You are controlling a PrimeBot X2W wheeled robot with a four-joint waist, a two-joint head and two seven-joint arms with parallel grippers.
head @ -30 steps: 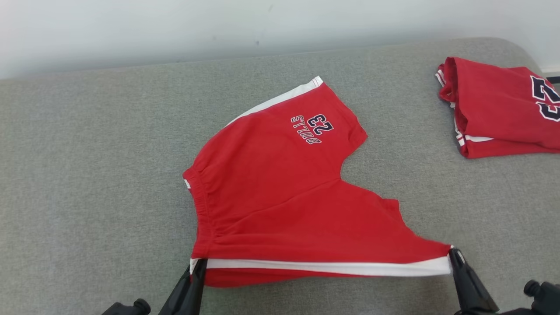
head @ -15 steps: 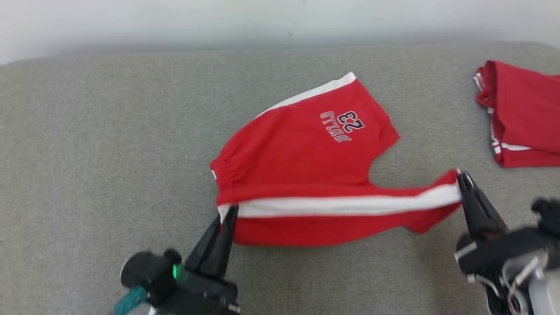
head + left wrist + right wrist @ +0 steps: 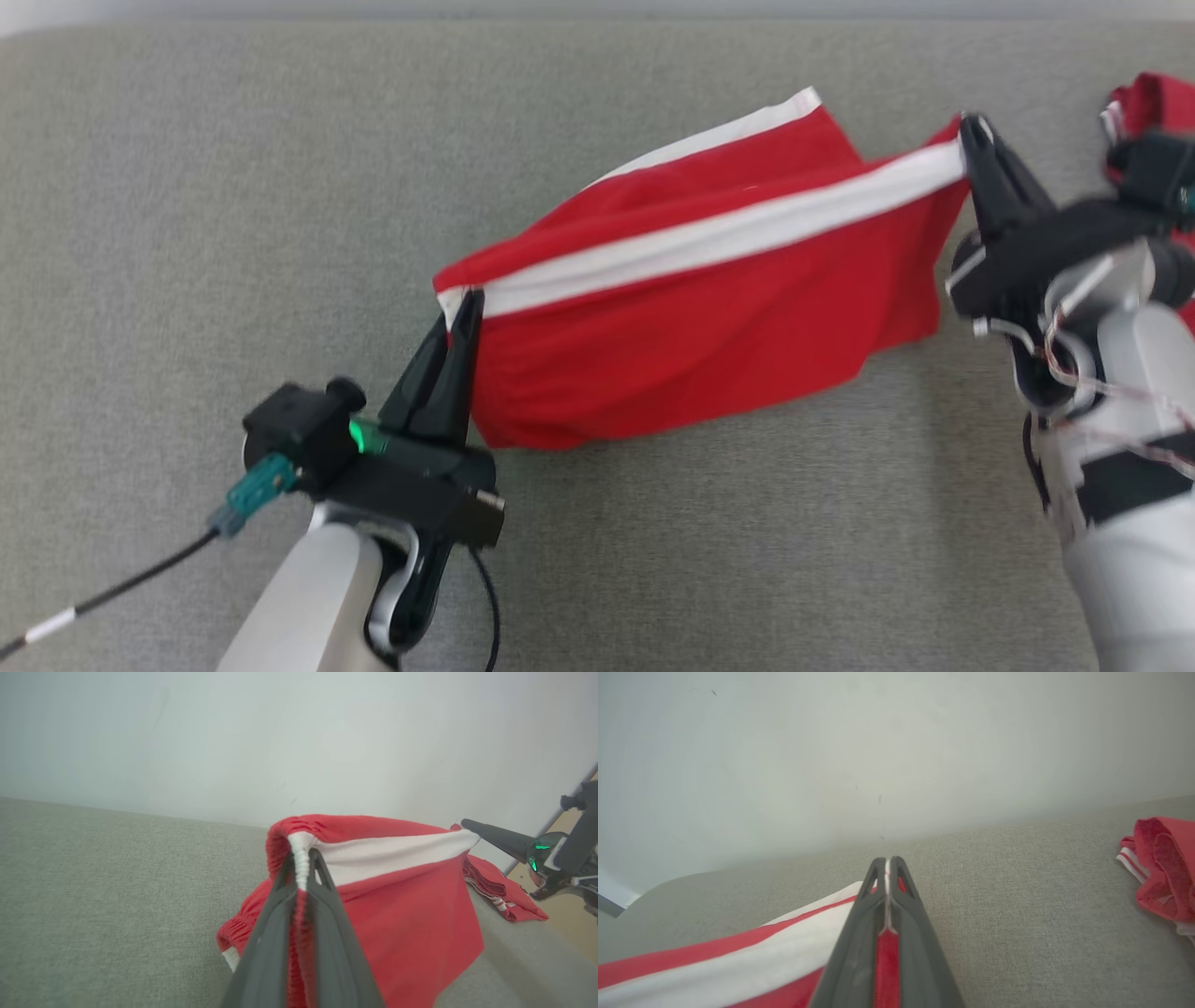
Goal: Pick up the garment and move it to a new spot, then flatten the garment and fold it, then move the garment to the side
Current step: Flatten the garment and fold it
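You have both pairs of jaws pinched shut on the red shorts (image 3: 709, 327). Your left gripper (image 3: 464, 301) clamps the waistband end of the white side stripe, and your right gripper (image 3: 969, 126) clamps the hem end of that same stripe. The stripe stretches taut from one set of jaws to the other, with the red cloth draping below it onto the grey cushion (image 3: 187, 233). A second red garment (image 3: 1162, 872) lies off to the right of your right jaws.
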